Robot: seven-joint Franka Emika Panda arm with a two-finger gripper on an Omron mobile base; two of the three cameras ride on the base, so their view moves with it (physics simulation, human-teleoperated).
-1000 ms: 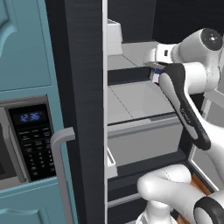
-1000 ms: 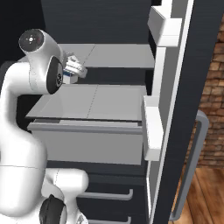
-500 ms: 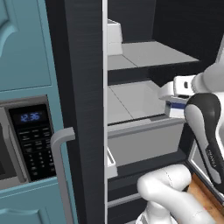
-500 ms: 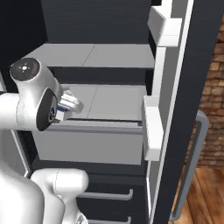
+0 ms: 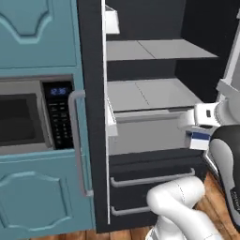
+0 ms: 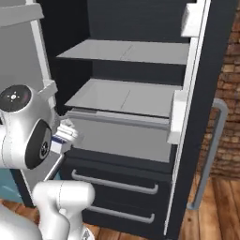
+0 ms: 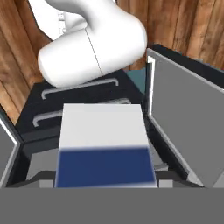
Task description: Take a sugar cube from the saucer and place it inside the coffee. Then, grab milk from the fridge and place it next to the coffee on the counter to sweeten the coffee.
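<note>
— Where is the milk [image 7: 104, 146] right now?

— In my gripper [image 5: 199, 133], jaws clamped on the carton's flat sides, at the right edge of the open fridge [image 5: 154, 61], level with its drawer front and clear of the shelves.

— How do you expect it to handle?

— I judge it light and fairly stiff, though cardboard walls may dent under hard squeezing. The smooth faces could slip, so mid-body across the flat sides seems the best hold.

— Any label to read?

— The carton shows a blue band, no lettering. The microwave [image 5: 33, 117] at far left has a lit clock; its digits read 12:36.
</note>
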